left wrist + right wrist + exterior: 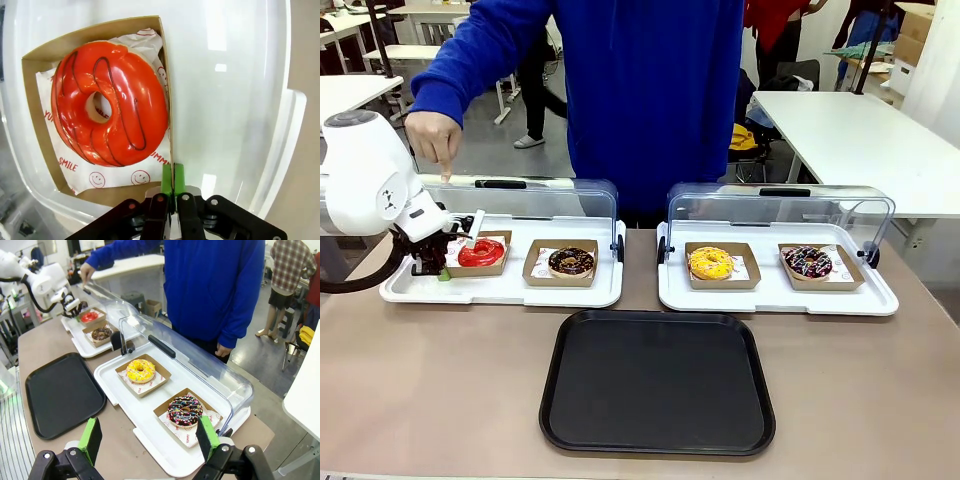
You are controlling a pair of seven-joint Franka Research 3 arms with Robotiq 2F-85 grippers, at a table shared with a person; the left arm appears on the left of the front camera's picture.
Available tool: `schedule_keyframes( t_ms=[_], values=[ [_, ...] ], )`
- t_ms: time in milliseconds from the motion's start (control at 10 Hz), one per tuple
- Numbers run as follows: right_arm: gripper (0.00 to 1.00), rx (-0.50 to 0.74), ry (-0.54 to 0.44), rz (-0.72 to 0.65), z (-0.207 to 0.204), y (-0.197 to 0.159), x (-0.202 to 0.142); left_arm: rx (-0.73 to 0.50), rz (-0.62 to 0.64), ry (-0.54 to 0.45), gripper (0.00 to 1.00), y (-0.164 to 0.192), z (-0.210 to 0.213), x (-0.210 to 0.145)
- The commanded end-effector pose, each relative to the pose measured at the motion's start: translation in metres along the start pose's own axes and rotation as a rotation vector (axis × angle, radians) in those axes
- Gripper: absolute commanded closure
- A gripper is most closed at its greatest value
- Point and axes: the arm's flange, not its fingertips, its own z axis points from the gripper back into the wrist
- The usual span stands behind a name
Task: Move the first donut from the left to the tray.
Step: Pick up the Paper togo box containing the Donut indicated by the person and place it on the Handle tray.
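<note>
Left gripper (172,175) pinched shut on box wall (168,90); red donut (110,105) just beside pads. Right gripper (150,437) wide open, well apart.

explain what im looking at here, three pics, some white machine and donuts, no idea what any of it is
These are three cameras on one two-armed robot at a table. The front view looks across the table at a person in blue. The other two cameras sit on the wrists, looking along each gripper's fingers.

The left gripper is pinched shut on the wall of the box that holds the red donut. The right gripper hangs open over the other end of the table.

On the table lie a black tray and two white trays with clear lids raised, each holding two boxed donuts. The person's hand points down at the red one.
</note>
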Motion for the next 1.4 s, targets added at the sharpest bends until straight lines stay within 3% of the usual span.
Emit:
schedule_keyframes(
  t_ms=[0, 300, 400, 900, 1300],
  values=[
    [0.0, -0.001, -0.03, 0.026, -0.002, -0.002, 0.001, -0.03, -0.023, -0.025, 1.0, 0.003, 0.0, -0.004],
    [0.0, -0.001, -0.03, 0.026, -0.002, -0.002, 0.001, -0.045, 0.007, -0.054, 1.0, 0.009, -0.005, -0.005],
    [0.0, -0.001, -0.03, 0.026, -0.002, -0.002, 0.001, -0.024, -0.005, -0.012, 1.0, 0.002, 0.0, -0.001],
    [0.0, -0.001, -0.03, 0.026, -0.002, -0.002, 0.001, -0.026, 0.001, -0.018, 0.98, 0.004, 0.0, -0.001],
    [0.0, -0.001, -0.03, 0.026, -0.002, -0.002, 0.001, 0.071, 0.093, -0.017, 0.98, -0.008, 0.057, -0.002]
  ],
)
